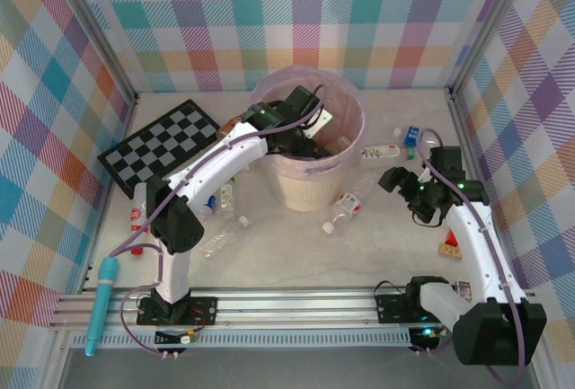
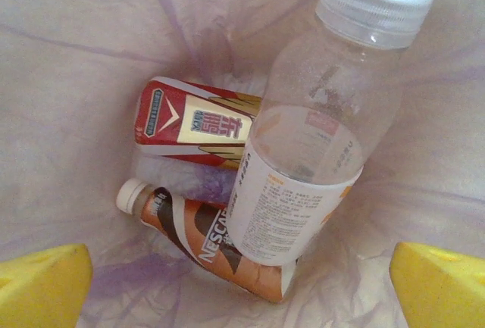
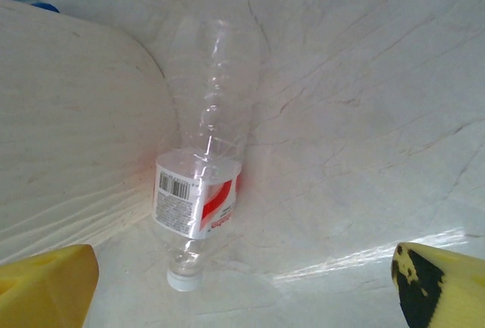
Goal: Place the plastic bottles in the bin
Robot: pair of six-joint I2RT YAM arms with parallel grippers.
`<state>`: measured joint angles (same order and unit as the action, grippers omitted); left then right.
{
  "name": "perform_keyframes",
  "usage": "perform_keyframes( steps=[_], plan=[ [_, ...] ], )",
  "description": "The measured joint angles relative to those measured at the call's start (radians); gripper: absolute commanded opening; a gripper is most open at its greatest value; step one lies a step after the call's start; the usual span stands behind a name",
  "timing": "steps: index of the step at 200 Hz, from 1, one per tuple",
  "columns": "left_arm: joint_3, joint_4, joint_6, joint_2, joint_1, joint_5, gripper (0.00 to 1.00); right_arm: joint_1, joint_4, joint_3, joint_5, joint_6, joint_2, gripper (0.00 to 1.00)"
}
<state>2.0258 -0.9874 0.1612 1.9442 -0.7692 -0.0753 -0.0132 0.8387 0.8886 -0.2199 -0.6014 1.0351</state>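
Three plastic bottles [image 2: 311,169] lie in the bin [image 1: 305,193] beneath the wide-open, empty left gripper [image 2: 241,286]. Others lie on the table [image 1: 296,259], a clear bottle [image 3: 201,192] under the right gripper [image 3: 242,286], also wide

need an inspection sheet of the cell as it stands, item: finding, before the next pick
surface: pale marbled tabletop, no spill seen
job's things: round cream bin with pink bag liner mid-table; inside it a clear white-capped bottle, a red-and-gold labelled bottle, an orange-brown white-capped bottle; a clear red-labelled bottle lies beside the bin's wall; more clear bottles left of the bin
clutter: black-and-white checkerboard, teal pen-like stick, small red block
hands: left hand open over the bin's contents; right hand open above the red-labelled bottle
cables: purple cable along each arm, no snag seen
surroundings: plaid cloth walls
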Motion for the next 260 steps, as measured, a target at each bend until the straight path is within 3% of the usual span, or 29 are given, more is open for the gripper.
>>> perform_keyframes(
  steps=[45,115,154,198,225,260],
  plan=[
    [0.000,0.066,-0.042,-0.123,-0.001,-0.032,0.99,0.023,-0.111,-0.062,-0.070,-0.101,0.073,0.99],
    [-0.055,0.110,-0.108,-0.377,-0.001,-0.163,1.00,0.154,-0.272,-0.061,-0.076,-0.173,0.301,0.99],
    [-0.330,0.126,-0.204,-0.646,0.050,-0.178,1.00,0.170,-0.309,-0.017,-0.058,-0.177,0.425,1.00],
    [-0.794,0.180,-0.404,-1.004,0.235,-0.001,1.00,0.171,-0.353,0.036,-0.034,-0.181,0.526,0.99],
    [-0.934,0.189,-0.492,-1.077,0.260,0.070,1.00,0.172,-0.376,0.058,-0.020,-0.185,0.587,0.97],
    [-1.031,0.220,-0.563,-1.104,0.262,0.093,1.00,0.172,-0.379,0.061,0.002,-0.197,0.619,0.85]
  ],
)
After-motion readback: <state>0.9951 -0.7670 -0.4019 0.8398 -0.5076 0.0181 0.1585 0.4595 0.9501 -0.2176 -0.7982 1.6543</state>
